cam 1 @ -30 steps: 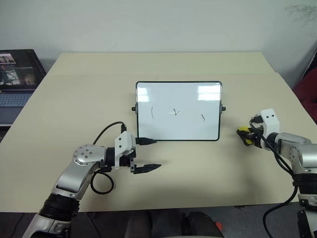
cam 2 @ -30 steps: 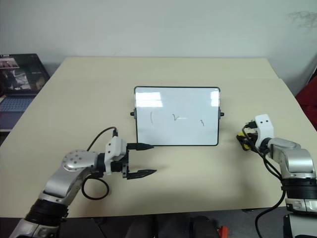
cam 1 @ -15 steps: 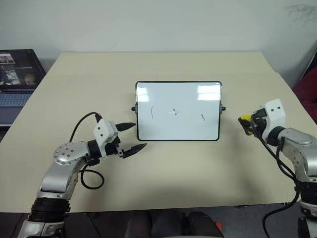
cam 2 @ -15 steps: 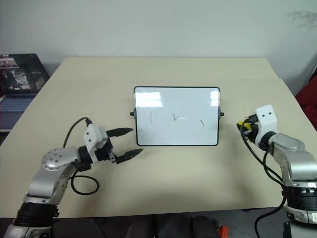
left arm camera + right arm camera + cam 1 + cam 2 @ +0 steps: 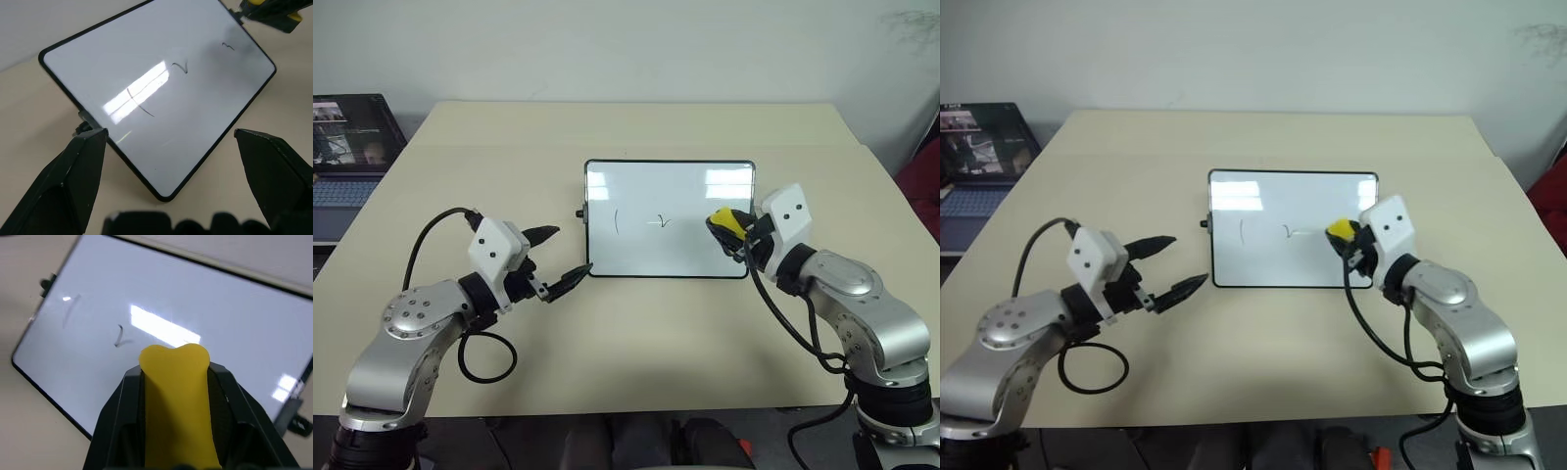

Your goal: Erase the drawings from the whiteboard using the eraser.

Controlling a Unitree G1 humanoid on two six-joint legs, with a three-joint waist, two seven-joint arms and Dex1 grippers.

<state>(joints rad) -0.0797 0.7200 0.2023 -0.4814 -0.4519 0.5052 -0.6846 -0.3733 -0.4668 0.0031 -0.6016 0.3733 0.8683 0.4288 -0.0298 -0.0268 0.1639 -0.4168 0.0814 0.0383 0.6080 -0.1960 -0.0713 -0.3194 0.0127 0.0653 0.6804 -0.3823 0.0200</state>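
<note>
Setting: office or lab room, indoors.
Table (image 5: 636, 127): broad, plain beige top, bare apart from a small whiteboard (image 5: 668, 188).
Wall (image 5: 626, 44): plain white, unadorned.
Laptop (image 5: 347, 142): open, screen lit, beside the table's left edge.

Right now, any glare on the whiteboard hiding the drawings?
Left wrist view: a bright streak on the whiteboard crosses the vertical stroke of the drawings; still legible. Head views: glare patches along the top edge, clear of the marks. Right wrist view: glare beside the eraser; strokes look faint.
</note>
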